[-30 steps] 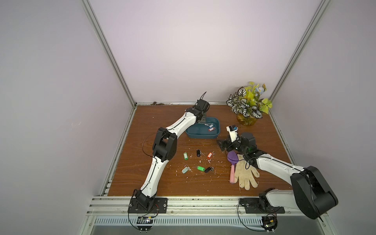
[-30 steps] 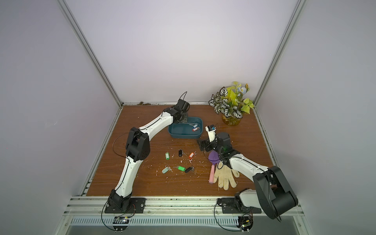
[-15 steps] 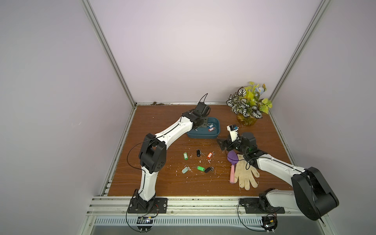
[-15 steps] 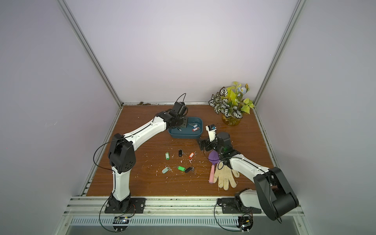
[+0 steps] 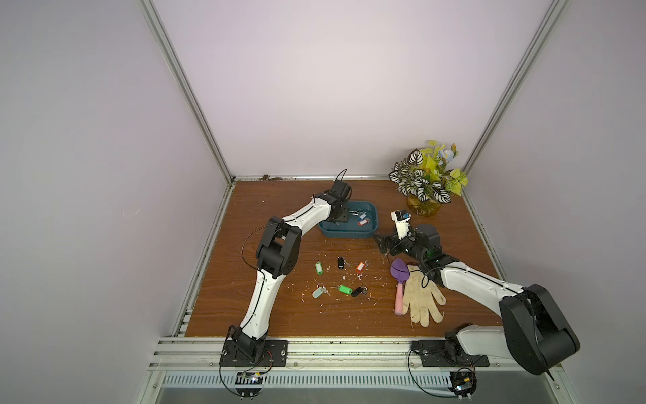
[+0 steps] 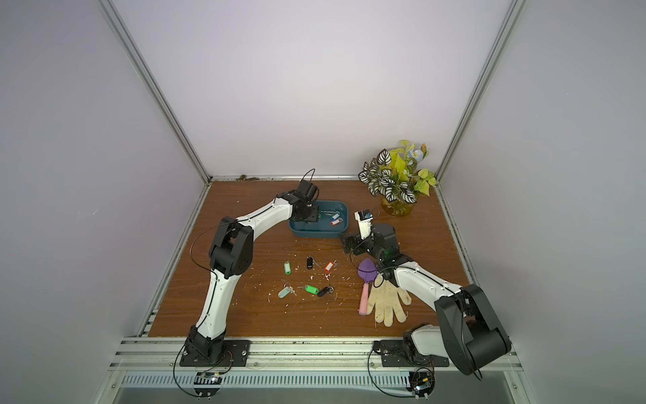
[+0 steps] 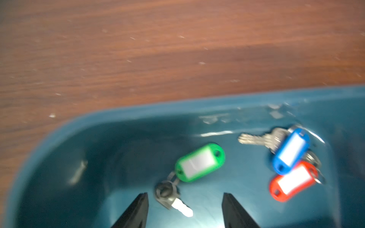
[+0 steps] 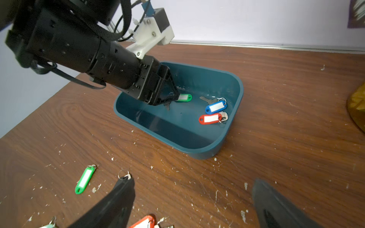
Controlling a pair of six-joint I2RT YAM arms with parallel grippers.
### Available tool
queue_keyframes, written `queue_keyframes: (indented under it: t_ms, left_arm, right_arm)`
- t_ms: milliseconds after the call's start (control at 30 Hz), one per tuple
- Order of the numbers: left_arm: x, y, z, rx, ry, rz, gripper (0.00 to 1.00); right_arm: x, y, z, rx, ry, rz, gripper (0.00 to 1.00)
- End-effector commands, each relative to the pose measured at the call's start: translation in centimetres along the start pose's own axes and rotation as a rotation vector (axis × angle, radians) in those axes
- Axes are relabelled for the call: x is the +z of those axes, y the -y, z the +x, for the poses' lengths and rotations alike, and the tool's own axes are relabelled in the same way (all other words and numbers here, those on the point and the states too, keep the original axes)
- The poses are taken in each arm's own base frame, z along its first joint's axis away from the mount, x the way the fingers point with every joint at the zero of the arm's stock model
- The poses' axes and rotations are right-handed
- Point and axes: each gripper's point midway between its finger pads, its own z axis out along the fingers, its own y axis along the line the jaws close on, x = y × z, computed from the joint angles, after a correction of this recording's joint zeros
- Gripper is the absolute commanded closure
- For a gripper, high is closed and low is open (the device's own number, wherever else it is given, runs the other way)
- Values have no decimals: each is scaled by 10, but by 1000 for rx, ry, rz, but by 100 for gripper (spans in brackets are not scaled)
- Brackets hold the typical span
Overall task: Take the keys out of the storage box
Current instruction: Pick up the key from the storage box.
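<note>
The storage box (image 5: 349,233) (image 6: 314,232) is a teal tray at the back middle of the table. Three keys lie in it, with a green tag (image 7: 199,162) (image 8: 184,97), a blue tag (image 7: 291,151) (image 8: 216,107) and a red tag (image 7: 292,183) (image 8: 210,119). My left gripper (image 5: 341,218) (image 7: 185,199) reaches into the box's left part, open. The green-tagged key's metal end lies loose on the floor between its fingers. Several more keys (image 5: 341,262) lie on the table in front of the box. My right gripper (image 5: 382,243) (image 8: 192,182) hovers open and empty over the table, right of the box.
A purple-and-pink trowel (image 5: 399,271) and a cream glove (image 5: 421,297) lie at the front right under my right arm. An amber plant pot (image 5: 423,206) stands at the back right. White crumbs are scattered over the wood.
My left gripper has gone from shut to open inside the box. The left arm's elbow is in about the same place as before. The right arm has moved only slightly.
</note>
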Motion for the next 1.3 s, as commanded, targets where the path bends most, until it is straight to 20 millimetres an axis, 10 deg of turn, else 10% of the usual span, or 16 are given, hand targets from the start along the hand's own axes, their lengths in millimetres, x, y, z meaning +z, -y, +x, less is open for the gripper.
queue_keyframes:
  t_ms: [0,600,867,1067,1267]
  left_arm:
    - [2,-4,-8,1,12,-20,37]
    - [29,-6,-2,-11,-28,-14,70]
    - [23,-6,-7,-13,-15,-10,100]
    - [7,0,-18,-8,17,8,100]
    - [-51,21,-49,16,124,59,100]
  right_arm:
    - [5,0,-22,-27,42,2,1]
    - [11,6,-18,-25,22,15,1]
    - [12,8,-16,-17,16,15,1]
    - [12,8,-17,-15,19,17,1]
    - [10,12,-18,-6,30,38,1]
